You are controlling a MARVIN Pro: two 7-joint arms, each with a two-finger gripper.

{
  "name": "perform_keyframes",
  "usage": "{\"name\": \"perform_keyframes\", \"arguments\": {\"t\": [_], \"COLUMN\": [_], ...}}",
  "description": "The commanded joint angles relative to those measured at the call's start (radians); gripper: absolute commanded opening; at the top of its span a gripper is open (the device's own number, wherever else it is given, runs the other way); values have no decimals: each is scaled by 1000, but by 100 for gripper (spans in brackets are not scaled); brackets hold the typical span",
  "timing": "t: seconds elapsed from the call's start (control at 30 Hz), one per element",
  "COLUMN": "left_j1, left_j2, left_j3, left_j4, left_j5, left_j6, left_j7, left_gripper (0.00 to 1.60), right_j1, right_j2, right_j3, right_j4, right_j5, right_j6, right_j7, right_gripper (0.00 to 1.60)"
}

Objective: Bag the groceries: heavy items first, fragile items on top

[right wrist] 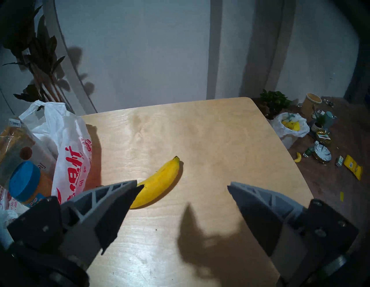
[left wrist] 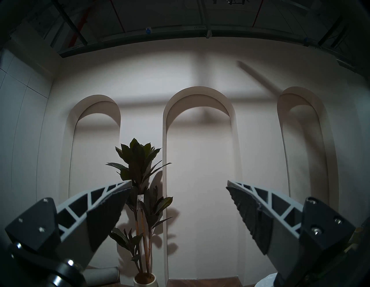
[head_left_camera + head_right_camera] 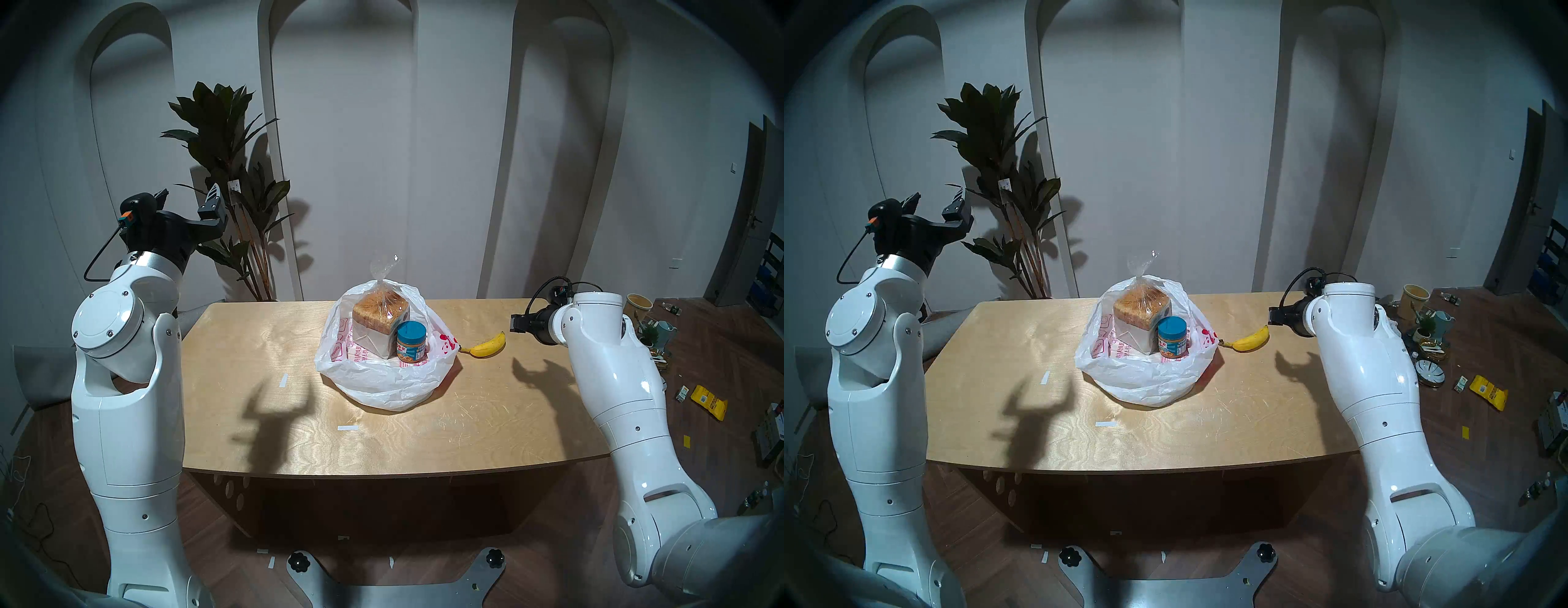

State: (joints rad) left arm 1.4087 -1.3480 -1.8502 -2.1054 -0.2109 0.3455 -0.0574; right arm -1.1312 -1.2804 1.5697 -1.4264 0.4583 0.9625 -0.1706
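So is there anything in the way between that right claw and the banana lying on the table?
Nothing visible. The right gripper hangs open above bare table, and the banana lies loose just ahead of it. The bag, already holding the loaf and jar, sits off to one side of the banana.

White bag sitting open on table, loaf and jar standing inside, banana lying just beside it.
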Motion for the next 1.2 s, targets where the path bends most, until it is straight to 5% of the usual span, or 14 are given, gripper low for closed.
{"name": "perform_keyframes", "arguments": {"t": [0.0,0.8,1.17], "left_j1": [-13,-12,-13], "left_j2": [2,1,1], "left_j3": [1,1,1], "left_j4": [-24,-35,-39], "left_j5": [-3,-4,-4], "left_j6": [0,23,30], "left_j7": [-2,-1,-1], "left_gripper": [160,160,160], "right_j1": [15,158,254], "right_j2": [-106,-378,-426], "right_j3": [0,77,129], "right_j4": [-14,209,330], "right_j5": [16,48,65], "right_j6": [-20,-227,-347], "right_j7": [-81,-435,-548], "right_gripper": [160,160,160]}}
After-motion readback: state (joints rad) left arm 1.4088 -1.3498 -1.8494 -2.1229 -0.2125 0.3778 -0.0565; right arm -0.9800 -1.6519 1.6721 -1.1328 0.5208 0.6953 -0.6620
